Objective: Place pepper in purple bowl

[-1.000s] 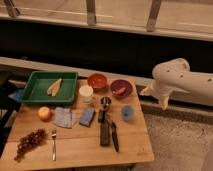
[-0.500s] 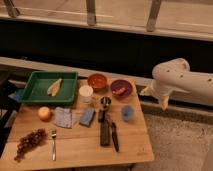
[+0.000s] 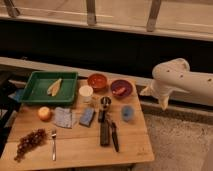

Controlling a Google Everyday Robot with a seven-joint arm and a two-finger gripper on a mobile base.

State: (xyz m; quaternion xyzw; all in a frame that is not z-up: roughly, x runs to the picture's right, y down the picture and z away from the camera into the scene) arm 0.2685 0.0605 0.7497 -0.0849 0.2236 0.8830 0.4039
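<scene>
The purple bowl (image 3: 121,88) stands at the back right of the wooden table (image 3: 80,147). The small red-orange pepper (image 3: 119,91) lies inside it. My gripper (image 3: 155,97) hangs at the end of the white arm (image 3: 182,80), off the table's right edge, to the right of the purple bowl and apart from it. It holds nothing that I can see.
An orange-red bowl (image 3: 97,81) sits left of the purple one. A green tray (image 3: 35,92), a white cup (image 3: 86,91), a blue cup (image 3: 127,113), a round fruit (image 3: 45,113), grapes (image 3: 29,142), a fork (image 3: 53,144), a sponge (image 3: 87,116) and dark utensils (image 3: 106,127) crowd the table.
</scene>
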